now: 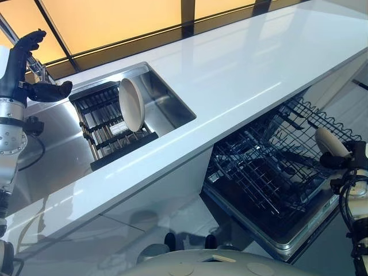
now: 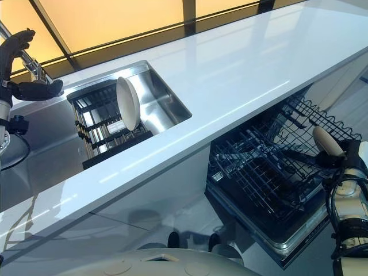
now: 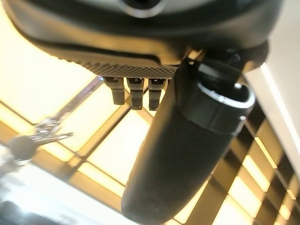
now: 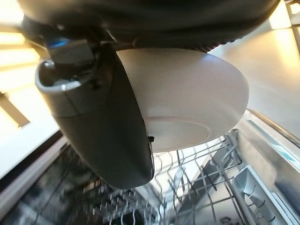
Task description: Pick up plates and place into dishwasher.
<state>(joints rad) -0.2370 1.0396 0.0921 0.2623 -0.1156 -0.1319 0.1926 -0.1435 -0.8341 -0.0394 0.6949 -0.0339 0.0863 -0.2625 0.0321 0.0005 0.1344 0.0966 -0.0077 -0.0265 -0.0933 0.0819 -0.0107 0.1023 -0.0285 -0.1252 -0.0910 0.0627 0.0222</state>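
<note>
A cream plate (image 1: pixel 131 104) stands on edge in a black dish rack (image 1: pixel 100 129) inside the steel sink (image 1: pixel 169 100). My left hand (image 1: pixel 23 57) is raised above the sink's left end, open and holding nothing; its thumb (image 3: pixel 178 154) sticks out in the left wrist view. A second cream plate (image 1: pixel 330 141) hangs over the right side of the pulled-out dishwasher rack (image 1: pixel 270 167), with my right hand (image 1: pixel 352 156) shut on it. In the right wrist view my thumb (image 4: pixel 108 122) lies across that plate (image 4: pixel 192 93), with the rack's wire tines (image 4: pixel 197 187) just below.
A long white counter (image 1: pixel 247 69) runs from the sink to the far right, above the open dishwasher. A faucet (image 1: pixel 37 70) stands behind the sink near my left hand. Lit window panels (image 1: pixel 103 20) line the back edge.
</note>
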